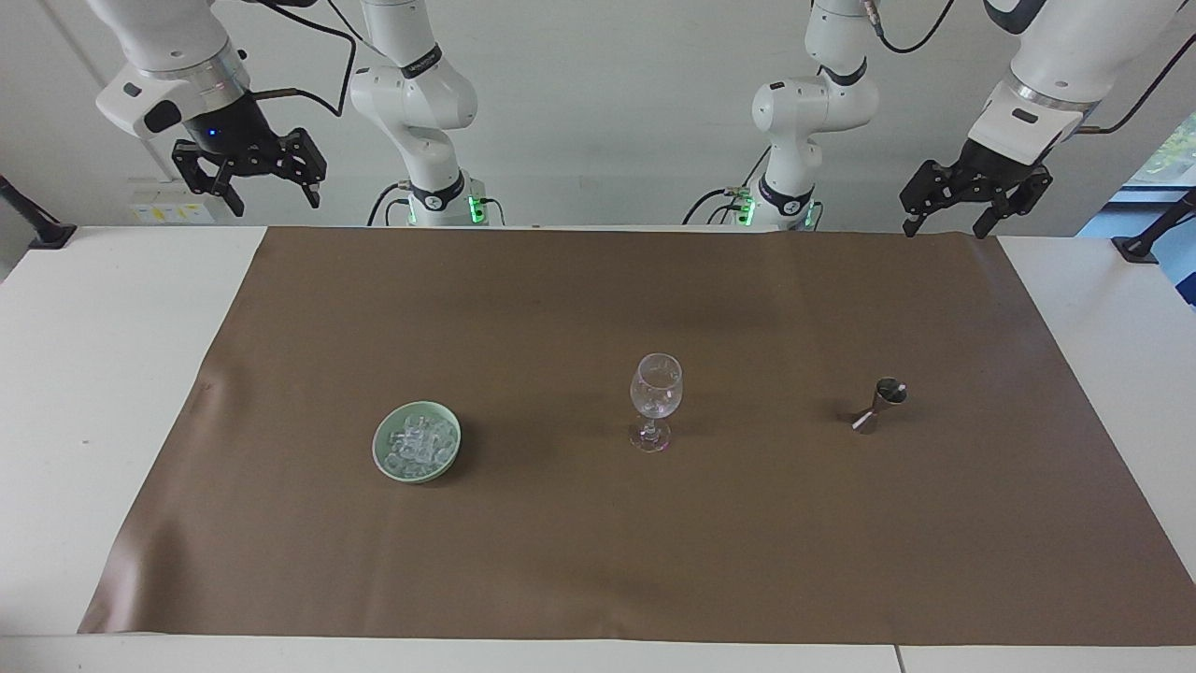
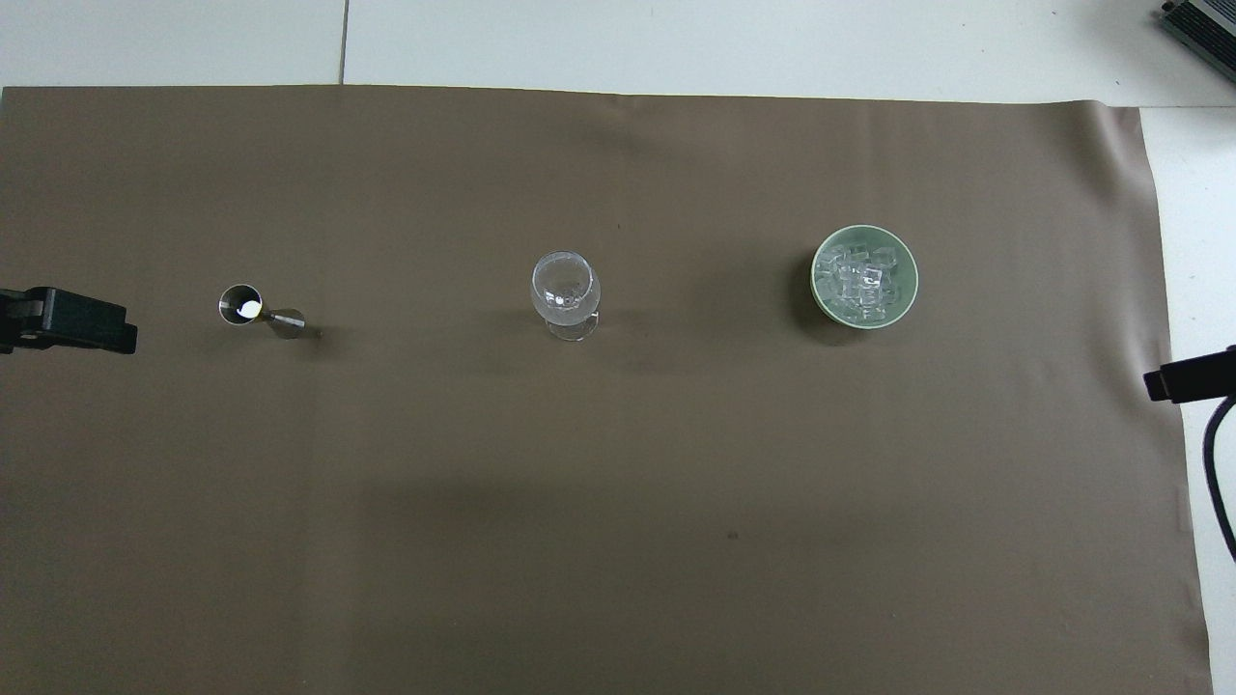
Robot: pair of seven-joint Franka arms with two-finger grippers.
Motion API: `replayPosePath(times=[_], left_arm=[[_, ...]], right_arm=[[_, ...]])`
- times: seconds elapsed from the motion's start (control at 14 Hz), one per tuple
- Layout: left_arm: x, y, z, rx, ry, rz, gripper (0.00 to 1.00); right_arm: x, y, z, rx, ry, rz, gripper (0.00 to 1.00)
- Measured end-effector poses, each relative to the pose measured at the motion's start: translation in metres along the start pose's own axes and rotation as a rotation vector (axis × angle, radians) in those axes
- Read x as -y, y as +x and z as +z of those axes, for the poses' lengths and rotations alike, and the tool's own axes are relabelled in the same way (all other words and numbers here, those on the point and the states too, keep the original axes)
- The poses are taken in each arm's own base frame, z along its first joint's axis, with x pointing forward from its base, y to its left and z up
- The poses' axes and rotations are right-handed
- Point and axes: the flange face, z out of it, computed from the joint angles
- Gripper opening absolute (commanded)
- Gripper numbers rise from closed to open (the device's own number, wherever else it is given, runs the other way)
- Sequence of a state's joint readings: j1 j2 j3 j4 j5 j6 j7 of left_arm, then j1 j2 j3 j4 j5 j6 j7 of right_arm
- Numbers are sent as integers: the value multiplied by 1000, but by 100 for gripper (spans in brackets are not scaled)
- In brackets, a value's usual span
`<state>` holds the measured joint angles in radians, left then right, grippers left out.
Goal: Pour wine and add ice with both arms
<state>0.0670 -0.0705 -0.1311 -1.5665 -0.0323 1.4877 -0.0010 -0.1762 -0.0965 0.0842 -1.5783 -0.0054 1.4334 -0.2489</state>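
Note:
A clear stemmed wine glass (image 1: 656, 400) (image 2: 565, 290) stands upright mid-table on the brown mat. Toward the right arm's end sits a pale green bowl (image 1: 412, 478) (image 2: 910, 275) heaped with ice (image 1: 417, 443) (image 2: 859, 282). A small metal jigger (image 1: 882, 404) (image 2: 253, 311) stands toward the left arm's end. Wine is out of view. My right gripper (image 1: 273, 198) hangs open and empty, high over the right arm's end of the table. My left gripper (image 1: 944, 226) hangs open and empty at the other end. Overhead, only an edge of the left gripper (image 2: 68, 321) and of the right gripper (image 2: 1188, 375) shows.
A brown mat (image 1: 598, 561) covers most of the white table (image 1: 93, 393). The three vessels stand in one row across its middle, well apart. Both arm bases rise at the table's robot-side edge. A black cable (image 2: 1215, 463) hangs by the right gripper.

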Motion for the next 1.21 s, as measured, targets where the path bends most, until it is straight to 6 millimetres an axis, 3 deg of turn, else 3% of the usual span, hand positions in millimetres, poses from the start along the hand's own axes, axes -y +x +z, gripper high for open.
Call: replayPosePath(times=[0.43,0.86,1.21], left_arm=[[0,-1,2,15,-6,-3,100],[22,0,6,17,-9,-63,100],[36,11,46,44,-11,-147,100]], right_arm=[[0,0,0,0,0,0,100],[0,0,0,0,0,0,100],[0,0,0,0,0,0,100]])
